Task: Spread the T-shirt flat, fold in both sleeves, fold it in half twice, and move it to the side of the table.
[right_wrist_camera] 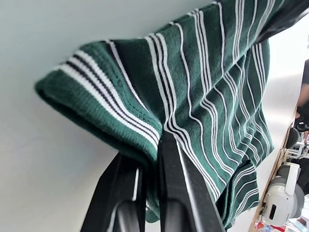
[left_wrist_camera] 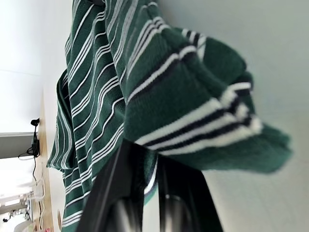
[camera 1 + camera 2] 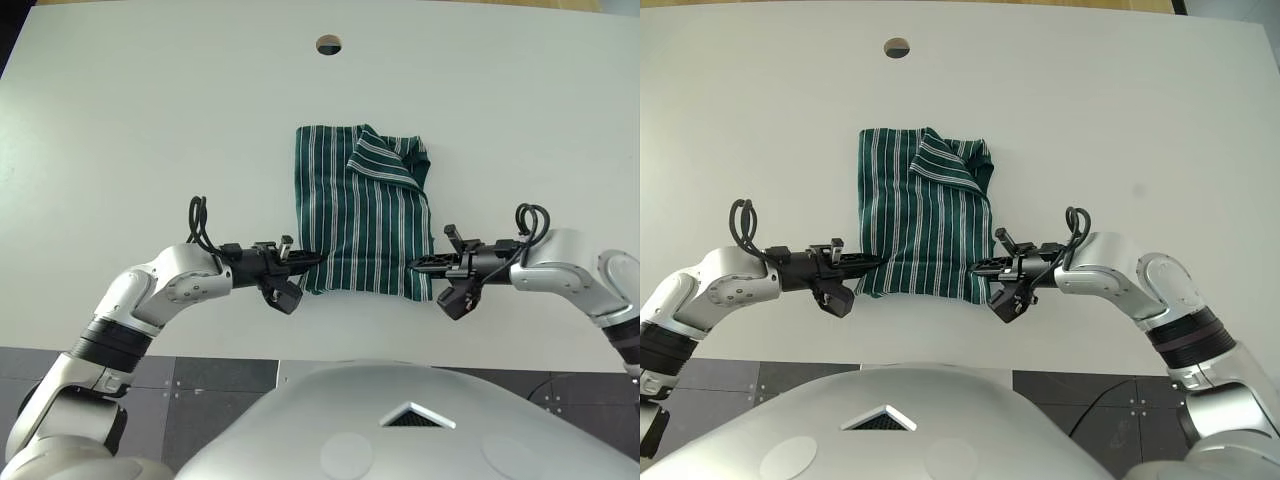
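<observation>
While the green striped T-shirt is lying folded toward the middle of the table's near edge, the left gripper is pinching its near left corner and the right gripper is clamping its near right corner.

Likely a robotics lab or an office-style test room. A wide, plain white table of the office kind has a round cable hole near its far edge. Below the near edge, dark square floor tiles meet at small metal corner fittings, like a raised technical floor. In the right wrist view, a rounded white machine stands in the bright room beyond the table. In the left wrist view, a dark cable hangs by a pale wall.
</observation>
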